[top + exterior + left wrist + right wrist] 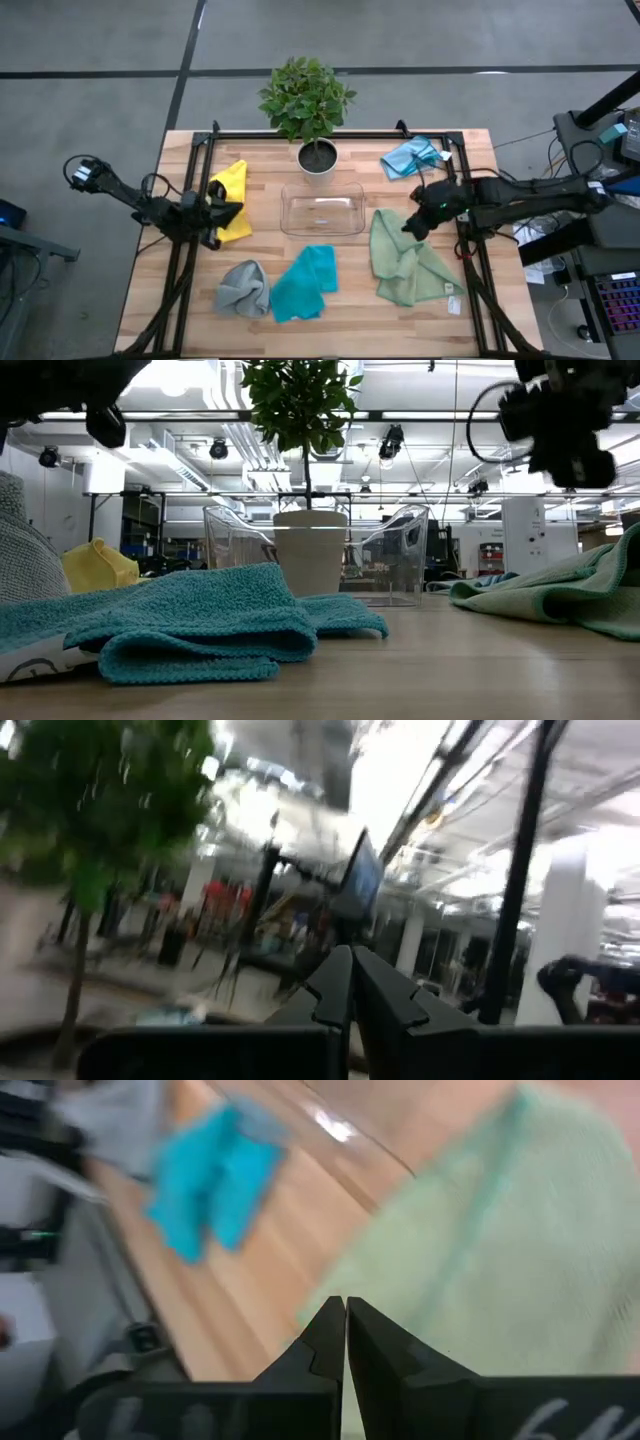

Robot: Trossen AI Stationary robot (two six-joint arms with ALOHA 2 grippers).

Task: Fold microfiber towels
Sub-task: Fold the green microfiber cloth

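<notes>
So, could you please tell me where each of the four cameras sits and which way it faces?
High view: overhead, looking straight down on the table; both arms show, left claw over the yellow towel, right claw over the sage green towel.
Low view: at tabletop height, looking across the teal towel to the potted plant; arms at the top.
Left wrist view: faces the room; shut claw.
Right wrist view: faces down at the sage green towel; shut claw.
Shared: high, low and right wrist views show the teal towel.

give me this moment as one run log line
left tool: shut, empty, over yellow towel | right tool: shut, empty, over sage green towel | towels: all five crumpled, none folded
</notes>
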